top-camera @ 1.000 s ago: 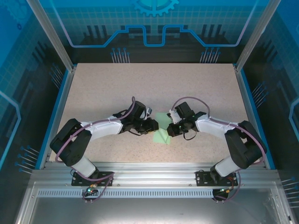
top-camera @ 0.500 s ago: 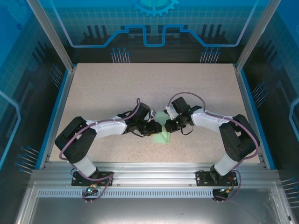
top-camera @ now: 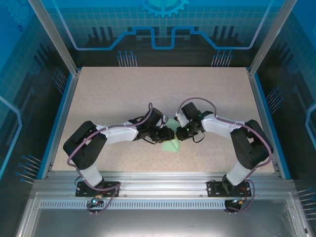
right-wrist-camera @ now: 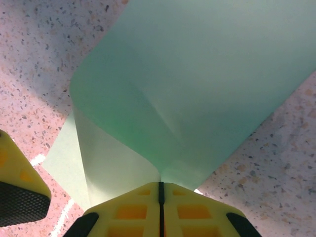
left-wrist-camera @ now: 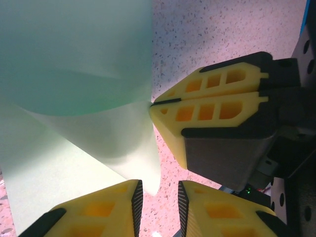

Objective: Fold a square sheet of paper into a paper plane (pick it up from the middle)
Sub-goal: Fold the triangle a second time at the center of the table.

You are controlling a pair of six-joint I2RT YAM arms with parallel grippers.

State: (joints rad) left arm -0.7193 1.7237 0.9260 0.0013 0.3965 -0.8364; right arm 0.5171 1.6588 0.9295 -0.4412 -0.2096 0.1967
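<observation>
The paper point(top-camera: 171, 144) sits near the middle of the table point(top-camera: 148, 94), between the two arms. It is partly raised and curled over itself (a soft bend, with no sharp crease to be seen). The right gripper point(right-wrist-camera: 160, 183) is closed on one edge, pinching the sheet between its fingertips. The left gripper point(left-wrist-camera: 159, 187) is just beside it, its jaws a narrow gap apart with bare table showing between them and nothing clamped. One of its fingers point(left-wrist-camera: 98, 210) overlaps the flat lower layer.
</observation>
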